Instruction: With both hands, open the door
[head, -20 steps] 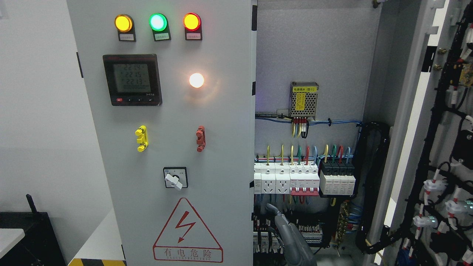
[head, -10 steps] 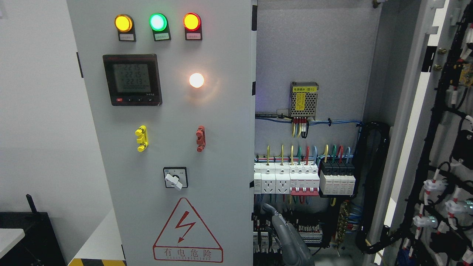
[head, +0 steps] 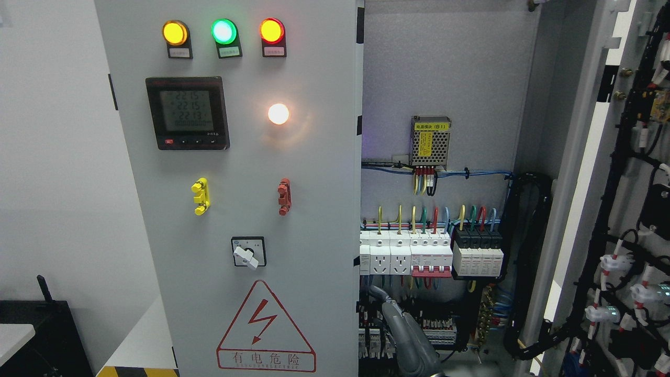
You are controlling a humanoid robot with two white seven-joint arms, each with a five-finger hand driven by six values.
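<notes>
Door panel (head: 235,209) on the left stands closed, with three lamps, a meter (head: 187,113) and a warning triangle (head: 266,327) on it. Right of it, breakers (head: 432,254) show inside the cabinet, and the right door (head: 628,209) stands swung out. A grey hand (head: 403,335) rises at the bottom beside the closed door's edge; its side and finger state I cannot tell.

Grey L door (head: 314,209) shut; R door (head: 628,209) open.

"有电危险" on warning triangle (head: 266,327), left door (head: 314,183)
</notes>
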